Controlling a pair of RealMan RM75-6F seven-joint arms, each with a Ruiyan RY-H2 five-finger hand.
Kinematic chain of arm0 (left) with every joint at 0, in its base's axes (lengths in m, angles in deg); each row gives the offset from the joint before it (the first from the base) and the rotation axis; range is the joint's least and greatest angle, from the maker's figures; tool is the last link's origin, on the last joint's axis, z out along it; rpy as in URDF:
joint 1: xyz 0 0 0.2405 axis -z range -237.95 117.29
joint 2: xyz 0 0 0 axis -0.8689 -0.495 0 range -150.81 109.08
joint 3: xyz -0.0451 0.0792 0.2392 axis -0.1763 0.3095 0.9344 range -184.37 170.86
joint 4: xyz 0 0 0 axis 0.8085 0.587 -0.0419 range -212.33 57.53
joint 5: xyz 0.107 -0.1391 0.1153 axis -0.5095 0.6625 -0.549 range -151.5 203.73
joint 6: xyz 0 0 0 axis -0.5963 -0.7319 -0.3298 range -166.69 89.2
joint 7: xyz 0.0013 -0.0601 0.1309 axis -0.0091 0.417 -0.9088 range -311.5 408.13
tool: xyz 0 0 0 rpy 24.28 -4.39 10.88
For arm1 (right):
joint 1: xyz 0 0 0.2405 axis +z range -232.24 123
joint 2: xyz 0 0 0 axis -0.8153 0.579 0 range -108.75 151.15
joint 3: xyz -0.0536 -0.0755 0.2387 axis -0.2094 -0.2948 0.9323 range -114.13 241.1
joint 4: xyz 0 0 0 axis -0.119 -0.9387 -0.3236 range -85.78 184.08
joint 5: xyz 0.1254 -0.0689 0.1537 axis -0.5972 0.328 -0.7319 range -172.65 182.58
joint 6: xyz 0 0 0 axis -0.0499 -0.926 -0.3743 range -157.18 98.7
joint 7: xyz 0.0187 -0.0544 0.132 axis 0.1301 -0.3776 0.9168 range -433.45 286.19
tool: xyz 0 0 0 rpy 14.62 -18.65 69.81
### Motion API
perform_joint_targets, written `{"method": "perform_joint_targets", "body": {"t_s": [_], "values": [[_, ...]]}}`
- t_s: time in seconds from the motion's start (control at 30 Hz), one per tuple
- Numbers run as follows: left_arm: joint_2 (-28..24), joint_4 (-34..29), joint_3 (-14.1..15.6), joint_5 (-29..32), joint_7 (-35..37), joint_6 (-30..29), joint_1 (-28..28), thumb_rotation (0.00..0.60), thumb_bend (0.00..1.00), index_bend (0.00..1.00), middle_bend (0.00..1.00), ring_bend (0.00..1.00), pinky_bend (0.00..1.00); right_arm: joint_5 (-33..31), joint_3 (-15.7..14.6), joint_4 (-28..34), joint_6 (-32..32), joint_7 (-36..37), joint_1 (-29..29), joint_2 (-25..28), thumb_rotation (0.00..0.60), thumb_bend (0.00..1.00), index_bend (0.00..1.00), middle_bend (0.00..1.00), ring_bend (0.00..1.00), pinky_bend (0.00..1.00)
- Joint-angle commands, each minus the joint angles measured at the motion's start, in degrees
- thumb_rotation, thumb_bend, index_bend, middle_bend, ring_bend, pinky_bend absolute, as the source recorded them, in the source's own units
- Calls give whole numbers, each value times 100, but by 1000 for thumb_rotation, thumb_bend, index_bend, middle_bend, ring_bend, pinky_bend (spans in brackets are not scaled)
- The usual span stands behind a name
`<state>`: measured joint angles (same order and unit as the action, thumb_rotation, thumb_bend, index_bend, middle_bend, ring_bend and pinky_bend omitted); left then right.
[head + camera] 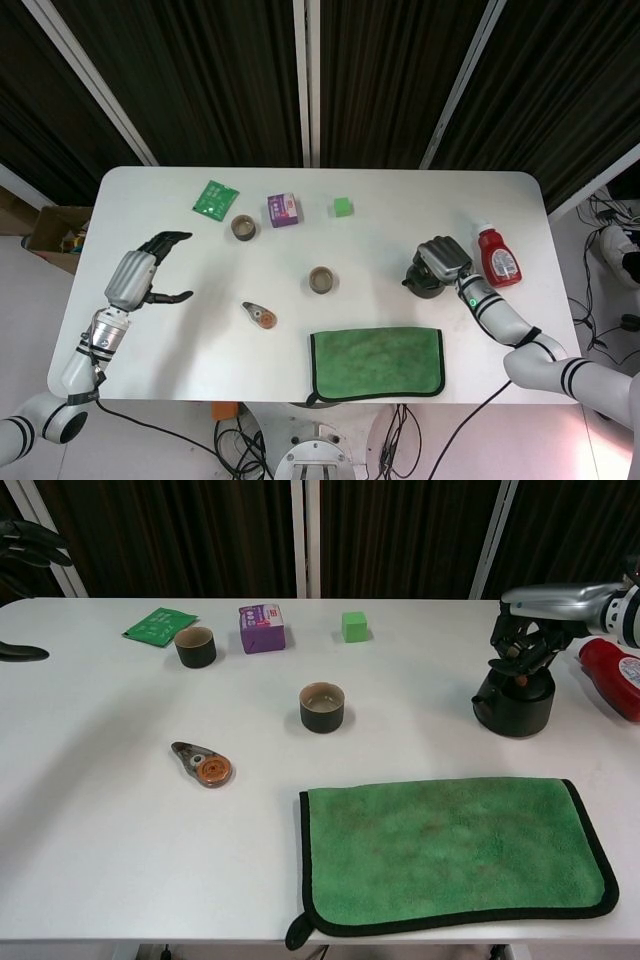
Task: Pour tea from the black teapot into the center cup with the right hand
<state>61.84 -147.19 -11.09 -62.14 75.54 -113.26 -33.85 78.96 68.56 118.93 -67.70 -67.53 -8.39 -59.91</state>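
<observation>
Under the right hand point(535, 620), the black teapot's point(514, 703) handle stays hidden.

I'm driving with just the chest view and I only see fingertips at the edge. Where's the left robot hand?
Observer: The left robot hand hovers over the left end of the table, fingers apart, holding nothing.
Operator: My red bottle is cut off too!
Observer: From the head view the whole red bottle shows, white cap toward the far edge, beside the right robot hand gripping the black teapot.
Operator: Anything off the table?
Observer: A cardboard box on the floor, left side.
</observation>
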Motion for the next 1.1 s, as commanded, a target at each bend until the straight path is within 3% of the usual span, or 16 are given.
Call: {"method": "perform_joint_targets", "body": {"t_s": [0.03, 0.37, 0.5, 0.73, 0.93, 1.1], "values": [[-1, -1, -2, 3, -3, 2, 1, 600, 64, 172, 184, 163, 304, -2, -2, -12, 4, 9, -13, -4, 583, 404, 619, 659, 499, 361], [14, 18, 0, 6, -4, 19, 11, 600, 63, 172, 184, 163, 304, 56, 17, -126, -63, 131, -71, -99, 579, 146, 619, 659, 500, 361], [9, 15, -3, 13, -8, 14, 6, 600, 63, 172, 184, 163, 304, 76, 39, -177, -118, 180, -96, -142, 527, 10, 619, 659, 500, 361], [11, 18, 2, 16, -6, 10, -3, 600, 64, 172, 184, 163, 304, 85, 53, -231, -172, 201, -135, -210, 477, 0, 618, 659, 500, 361], [16, 40, 4, 21, 9, 15, -6, 600, 64, 172, 184, 163, 304, 97, 67, -289, -213, 210, -160, -270, 472, 0, 609, 658, 500, 359], [19, 53, 2, 20, 27, 20, -1, 600, 63, 173, 184, 163, 304, 174, 81, -316, -366, 182, -196, -287, 456, 0, 543, 633, 493, 345]]}}
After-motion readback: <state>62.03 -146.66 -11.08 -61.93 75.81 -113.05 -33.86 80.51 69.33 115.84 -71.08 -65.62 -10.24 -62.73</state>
